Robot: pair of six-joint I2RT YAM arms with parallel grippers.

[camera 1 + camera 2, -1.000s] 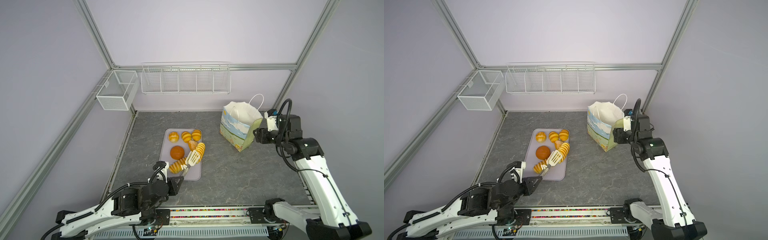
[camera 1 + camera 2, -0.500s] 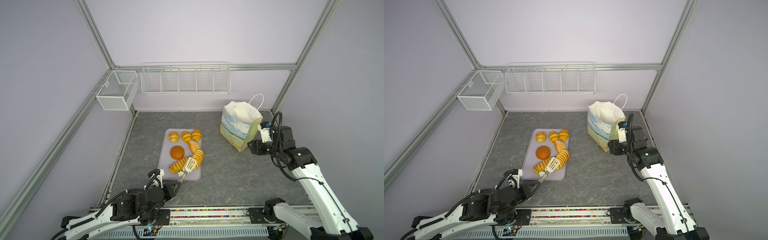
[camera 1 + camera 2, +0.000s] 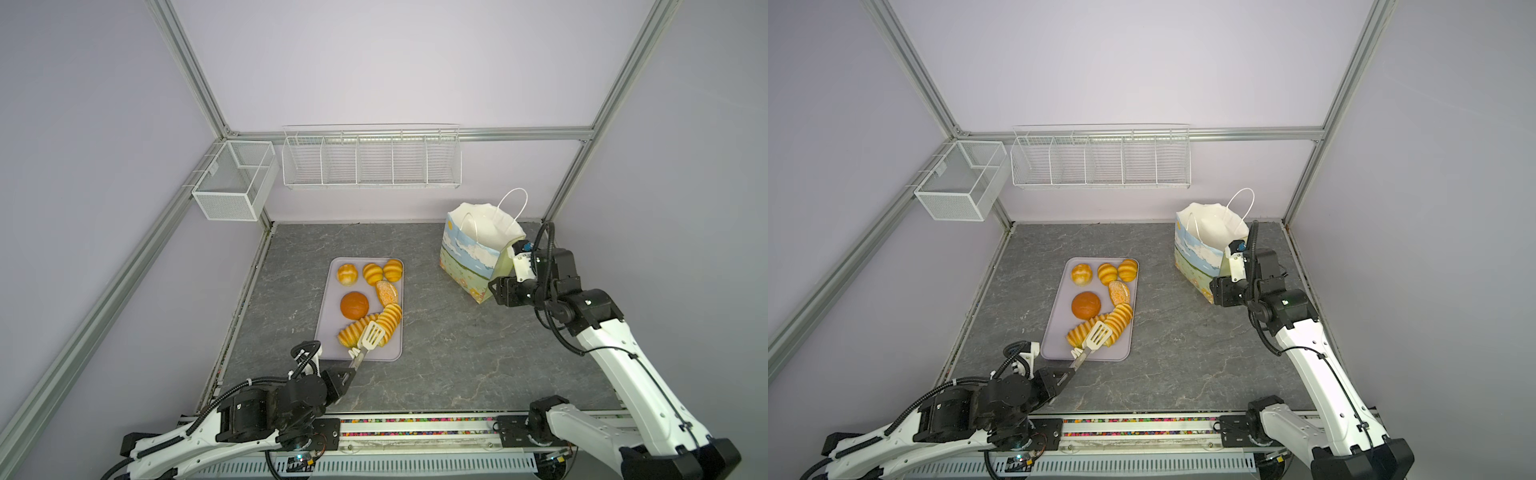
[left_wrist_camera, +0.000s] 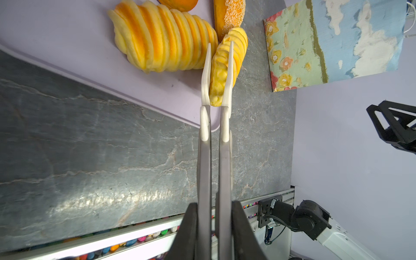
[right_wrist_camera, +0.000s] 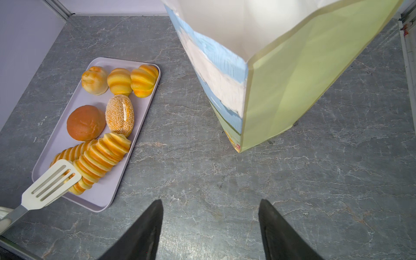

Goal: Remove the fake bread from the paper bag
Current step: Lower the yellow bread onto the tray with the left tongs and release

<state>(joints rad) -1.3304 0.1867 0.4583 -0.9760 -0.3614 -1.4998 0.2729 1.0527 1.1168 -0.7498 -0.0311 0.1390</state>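
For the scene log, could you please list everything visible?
table: one, grey
tray: one, lilac, left of table centre
ridged buns: three, golden, tray's far end
round bun: one, brown, tray middle
speckled oval: one, orange, beside round bun
long loaves: two, yellow-orange, tray's near end
paper bag: one, sky-and-flower print, far right
tongs: one, white-bladed, straddling a loaf
wire rack: one, white, back wall
mesh basket: one, white, left wall
left gripper: black, shut on tongs
right gripper: black, open, near bag

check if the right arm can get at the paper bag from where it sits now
Probably yes. The right claw is open and empty, close beside the pale green side of the paper bag, with only bare tabletop between them.
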